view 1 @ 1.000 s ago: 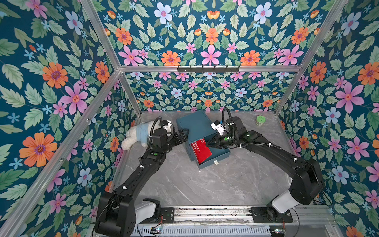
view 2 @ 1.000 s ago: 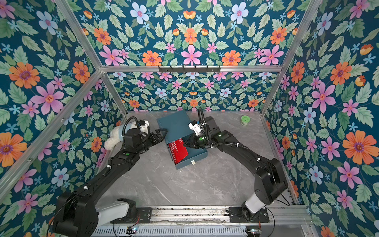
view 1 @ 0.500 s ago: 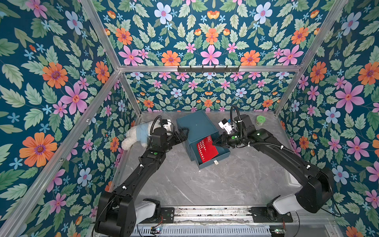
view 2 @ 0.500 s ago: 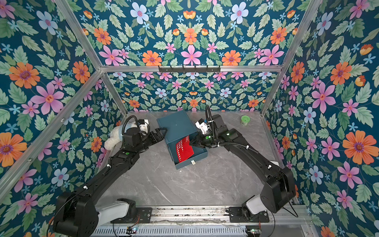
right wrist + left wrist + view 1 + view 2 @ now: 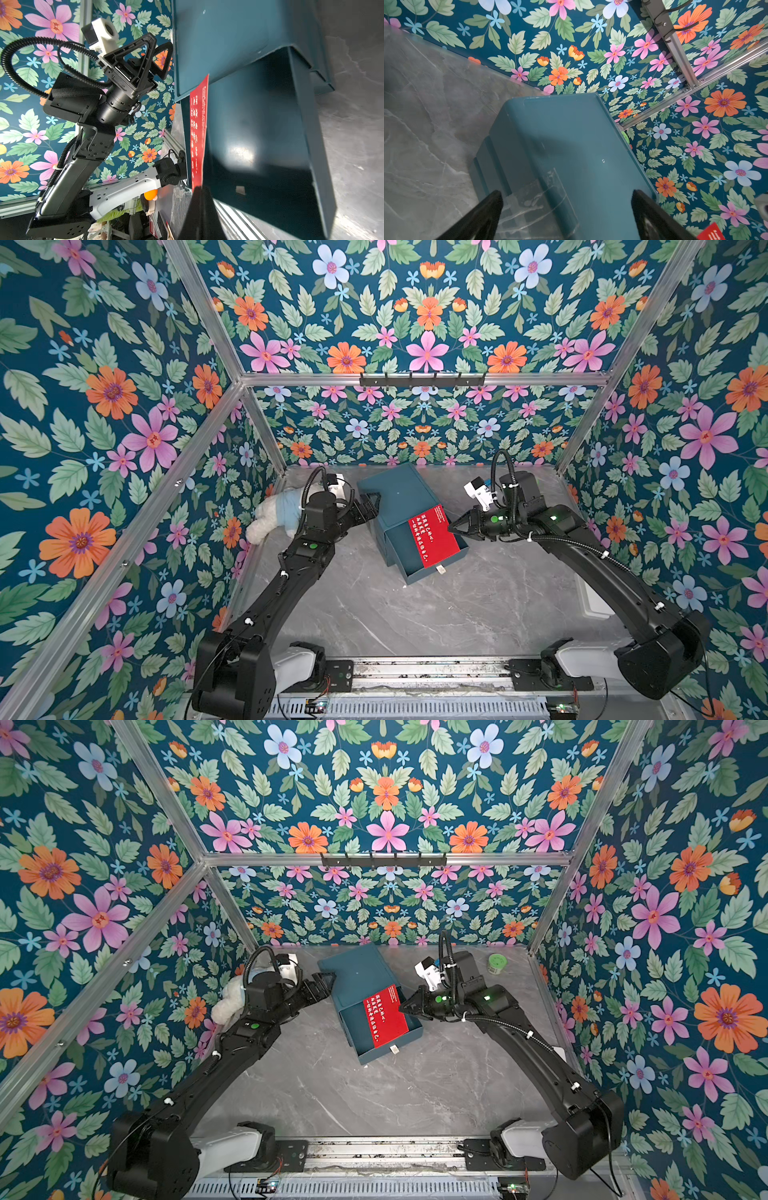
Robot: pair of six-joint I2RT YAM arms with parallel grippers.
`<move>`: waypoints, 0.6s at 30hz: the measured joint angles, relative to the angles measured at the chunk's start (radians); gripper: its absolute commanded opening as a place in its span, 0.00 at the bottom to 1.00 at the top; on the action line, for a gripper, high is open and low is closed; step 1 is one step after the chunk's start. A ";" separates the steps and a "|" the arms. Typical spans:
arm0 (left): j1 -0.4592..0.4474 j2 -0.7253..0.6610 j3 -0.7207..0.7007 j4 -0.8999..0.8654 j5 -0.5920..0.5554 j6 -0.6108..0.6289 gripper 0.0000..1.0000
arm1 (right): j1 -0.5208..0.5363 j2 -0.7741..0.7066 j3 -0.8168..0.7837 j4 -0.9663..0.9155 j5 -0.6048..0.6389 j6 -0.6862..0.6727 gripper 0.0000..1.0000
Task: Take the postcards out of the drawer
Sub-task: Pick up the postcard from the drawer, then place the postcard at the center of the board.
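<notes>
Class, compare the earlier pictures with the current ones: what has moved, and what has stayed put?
The right gripper, shut on a red postcard, has drawn back toward its own side, tilting the card up over the side wall of the drawer. The left gripper stays open at the blue cabinet; the drawer stays pulled out.

Black arms [image 5: 611,580] with white wrist cameras [image 5: 478,491], corrugated cables [image 5: 7,62], green lights [image 5: 494,519].

Red postcard [image 5: 432,536] aslant over the open teal drawer [image 5: 424,572], one edge pinched in the right gripper [image 5: 450,527].
</notes>
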 measured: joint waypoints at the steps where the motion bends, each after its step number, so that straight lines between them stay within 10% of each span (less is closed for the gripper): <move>1: 0.000 0.000 0.005 -0.001 -0.006 0.005 1.00 | -0.013 -0.007 0.000 -0.005 0.000 -0.003 0.00; 18: 0.002 -0.011 0.045 -0.090 -0.156 0.035 1.00 | -0.298 -0.027 0.047 0.039 0.033 -0.092 0.00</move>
